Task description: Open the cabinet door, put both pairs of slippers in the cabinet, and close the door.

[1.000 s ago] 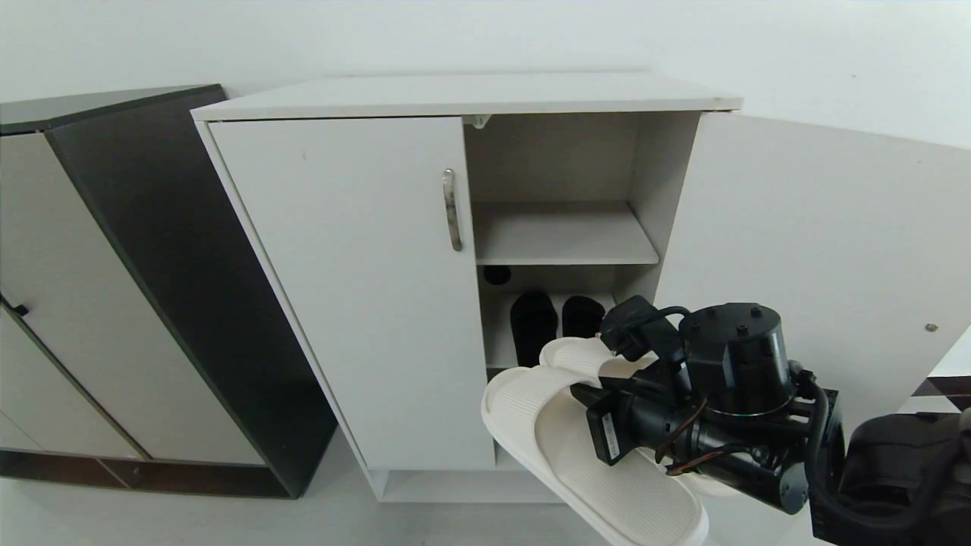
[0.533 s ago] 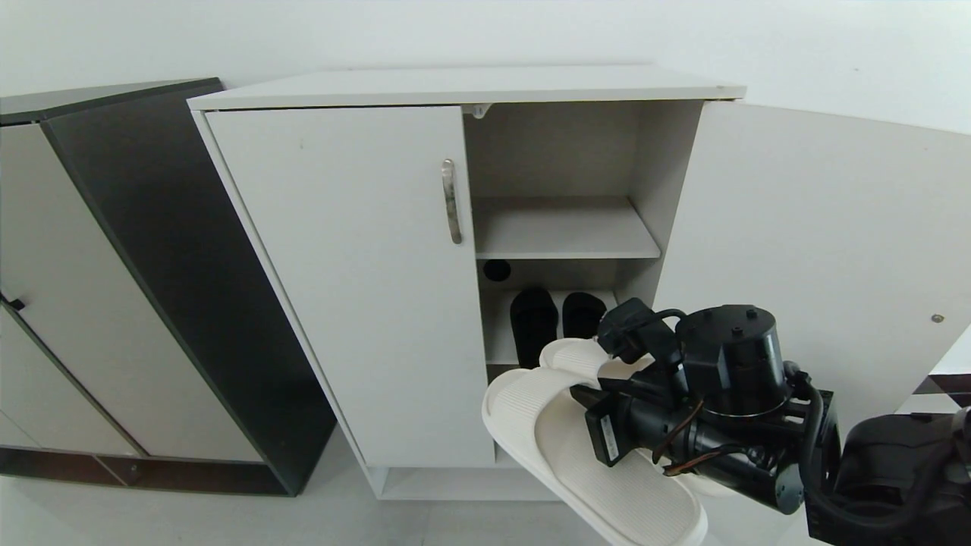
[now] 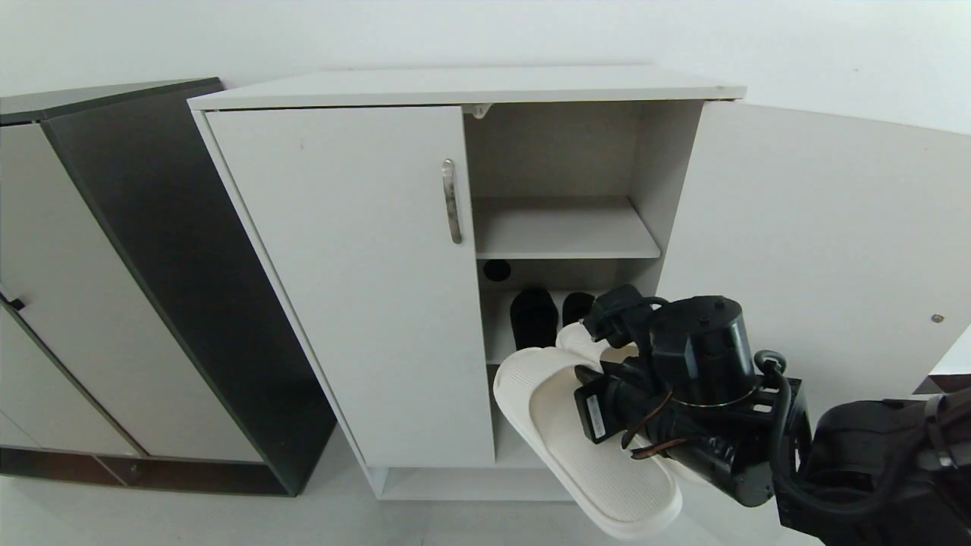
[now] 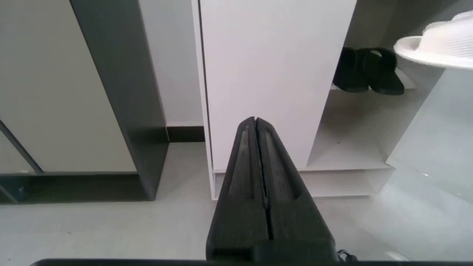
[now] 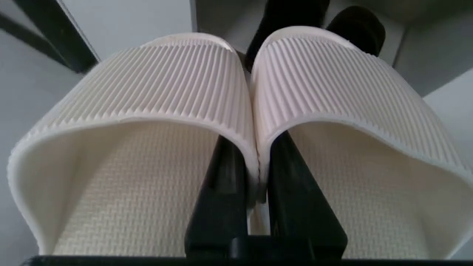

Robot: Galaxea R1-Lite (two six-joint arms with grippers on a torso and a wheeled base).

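Your right gripper [image 5: 257, 196] is clamped on the pair of white ribbed foam slippers [image 3: 576, 432]. One finger sits inside each slipper, pinching the two adjoining strap walls together. The pair hangs in the air just in front of the open right half of the white two-door cabinet [image 3: 455, 87], toes pointing at the opening and heels drooping low and outward.

That grip is the first weak spot. You hold only two soft strap edges, so a knock on either toe is likely to twist one slipper out of the pinch and drop it on the floor.

The toes are level with the lower shelf [image 3: 497, 326], where the pair of black slippers [image 3: 533, 318] already lies. If you push straight in, you probably ram the black pair backward or ride up over it. The upper shelf [image 3: 561, 231] looks free, but reaching it means lifting past a shelf lip that can catch the ribbed toes.

Watch the sides too. The nearer slipper is close to the edge of the closed left door [image 3: 349, 288], and the bulky wrist is near the swung-open right door [image 3: 796, 250]. A bump there could shove that door or skew your approach.

Your left gripper [image 4: 255, 140] is pressed closed on nothing, low and clear of the cabinet front.
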